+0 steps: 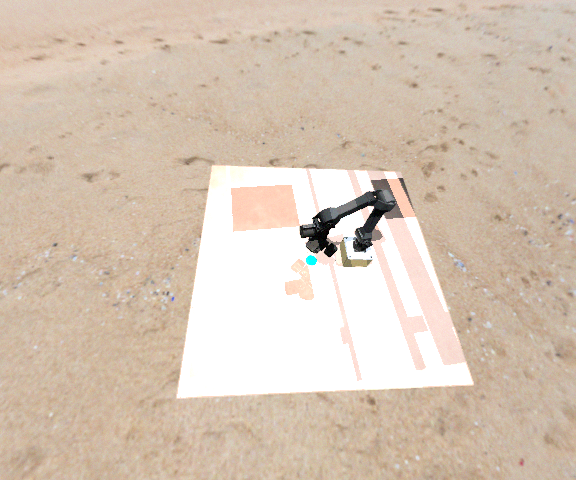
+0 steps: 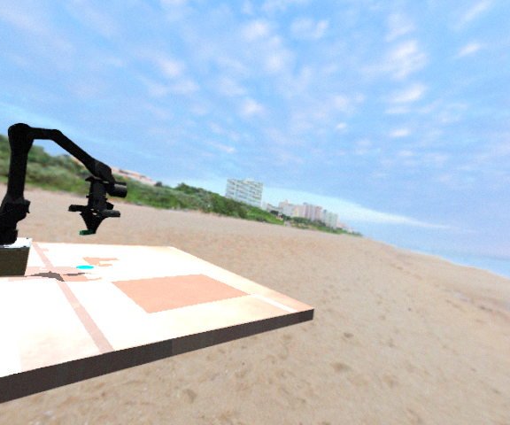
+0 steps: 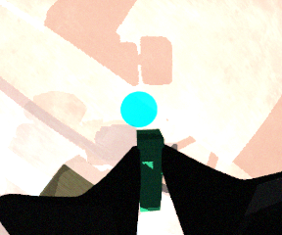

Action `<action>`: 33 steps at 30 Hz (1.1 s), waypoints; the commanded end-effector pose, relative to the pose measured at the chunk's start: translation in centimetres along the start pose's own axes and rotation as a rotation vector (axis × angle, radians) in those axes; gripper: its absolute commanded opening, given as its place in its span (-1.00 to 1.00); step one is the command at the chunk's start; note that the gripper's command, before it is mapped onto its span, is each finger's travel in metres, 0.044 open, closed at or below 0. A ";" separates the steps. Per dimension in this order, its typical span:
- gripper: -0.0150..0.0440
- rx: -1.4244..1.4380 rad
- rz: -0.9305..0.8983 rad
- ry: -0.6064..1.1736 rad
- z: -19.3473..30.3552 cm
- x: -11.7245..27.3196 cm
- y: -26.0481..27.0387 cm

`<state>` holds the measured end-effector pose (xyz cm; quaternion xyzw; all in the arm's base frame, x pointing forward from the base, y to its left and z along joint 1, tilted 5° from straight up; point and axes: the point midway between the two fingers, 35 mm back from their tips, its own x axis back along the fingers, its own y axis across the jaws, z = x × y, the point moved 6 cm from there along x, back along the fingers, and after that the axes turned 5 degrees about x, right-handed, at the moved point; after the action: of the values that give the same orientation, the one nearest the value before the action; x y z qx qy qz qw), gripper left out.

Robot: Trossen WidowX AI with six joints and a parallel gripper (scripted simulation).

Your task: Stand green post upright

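The green post (image 2: 88,232) (image 3: 151,171) is held between the fingertips of my gripper (image 2: 91,231) (image 3: 149,151), which is shut on it. In the exterior view the post lies about level, well above the table top. In the wrist view it runs lengthwise between the two black fingers, with its dark end toward the circle. The flat cyan circle (image 1: 311,260) (image 2: 85,266) (image 3: 139,109) lies on the table, just beyond that end in the wrist view. In the top view the post is hidden by the gripper.
The arm's box-shaped base (image 1: 356,256) (image 2: 0,261) stands on the table (image 1: 257,341) (image 2: 154,338), beside the circle. Salmon and pinkish patches mark the table top. The table's edges drop to sand.
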<state>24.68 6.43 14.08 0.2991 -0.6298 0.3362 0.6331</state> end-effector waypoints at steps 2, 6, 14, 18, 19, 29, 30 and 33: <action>-0.42 -0.007 -0.018 -0.027 0.2 -0.5 -0.1; -0.42 -0.018 -0.030 -0.056 0.2 -0.9 -0.3; -0.42 -0.038 -0.053 -0.113 0.3 -1.6 -0.6; -0.42 -0.048 -0.063 -0.142 0.4 -2.0 -0.7; -0.42 -0.051 -0.065 -0.149 0.4 -2.0 -0.7; -0.42 -0.073 -0.088 -0.223 0.7 -2.8 -1.1; -0.42 -0.075 -0.090 -0.230 0.7 -2.9 -1.1; -0.42 -0.081 -0.095 -0.253 0.8 -3.1 -1.2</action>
<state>25.34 5.09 11.32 0.3377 -0.6988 0.2456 0.5809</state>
